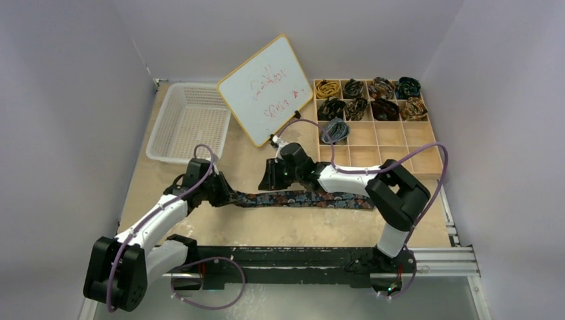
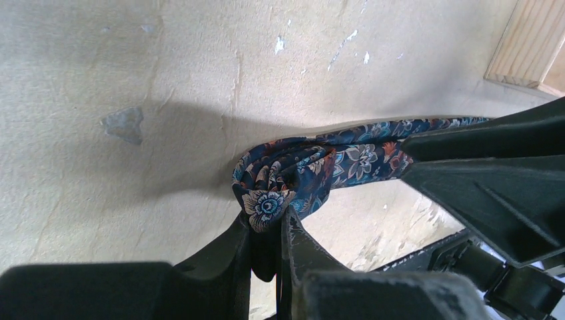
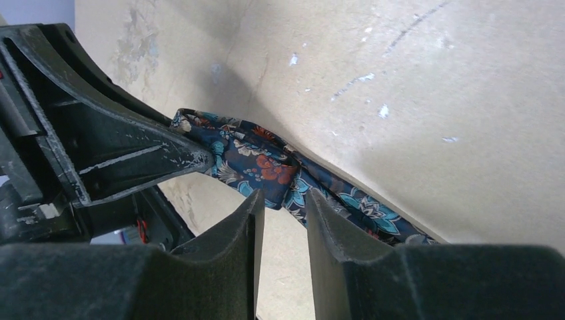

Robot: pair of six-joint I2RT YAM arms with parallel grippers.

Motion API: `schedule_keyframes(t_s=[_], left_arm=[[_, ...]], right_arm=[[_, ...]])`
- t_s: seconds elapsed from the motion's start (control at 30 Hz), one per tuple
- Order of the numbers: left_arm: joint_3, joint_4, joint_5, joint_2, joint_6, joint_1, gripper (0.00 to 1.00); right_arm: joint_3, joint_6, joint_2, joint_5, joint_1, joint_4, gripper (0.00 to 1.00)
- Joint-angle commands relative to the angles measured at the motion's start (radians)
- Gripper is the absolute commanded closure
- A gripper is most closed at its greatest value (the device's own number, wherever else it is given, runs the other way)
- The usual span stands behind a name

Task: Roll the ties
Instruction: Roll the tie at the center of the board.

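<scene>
So, nine coiled ties (image 1: 368, 100) sit in the wooden tray (image 1: 390, 137); the navy floral tie (image 1: 300, 199) lies mostly flat on the tabletop (image 1: 280, 225), barely started. Left fingers (image 2: 223, 263) pinch its coiled end, right fingers (image 3: 230, 240) parted beside it, holding nothing.

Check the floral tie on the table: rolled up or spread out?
Mostly spread: floral tie coiled only at its end in the left tool; the rest lies flat.

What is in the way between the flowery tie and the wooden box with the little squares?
No loose thing lies on the table between the tie and the wooden box. Only the robot's own right arm reaches across that gap. The left gripper is shut on the tie's curled end.
</scene>
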Motion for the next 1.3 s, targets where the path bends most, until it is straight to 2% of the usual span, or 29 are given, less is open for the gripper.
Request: schedule_keyframes(t_s=[0.0,0.1,0.47,0.7,0.97,1.27], left_arm=[[0.087,-0.081,-0.052,-0.011,0.037,0.006,1.00],[0.106,-0.090,-0.045,-0.001,0.061,0.006,1.00],[0.119,-0.102,-0.073,-0.005,0.082,-0.021,1.00],[0.146,-0.142,-0.168,-0.018,0.073,-0.088,1.00],[0.188,-0.188,-0.257,-0.016,0.073,-0.174,1.00],[0.239,-0.244,-0.343,-0.022,0.075,-0.219,1.00]], right_arm=[[0.066,-0.014,0.036,-0.031,0.036,-0.009,0.69],[0.074,0.035,0.075,-0.085,0.037,0.011,0.71],[0.041,0.115,0.112,-0.063,0.046,0.055,0.71],[0.035,0.143,0.069,-0.032,0.047,0.053,0.68],[0.048,0.166,0.133,-0.042,0.059,0.057,0.71],[0.069,0.167,0.167,-0.028,0.059,0.035,0.82]])
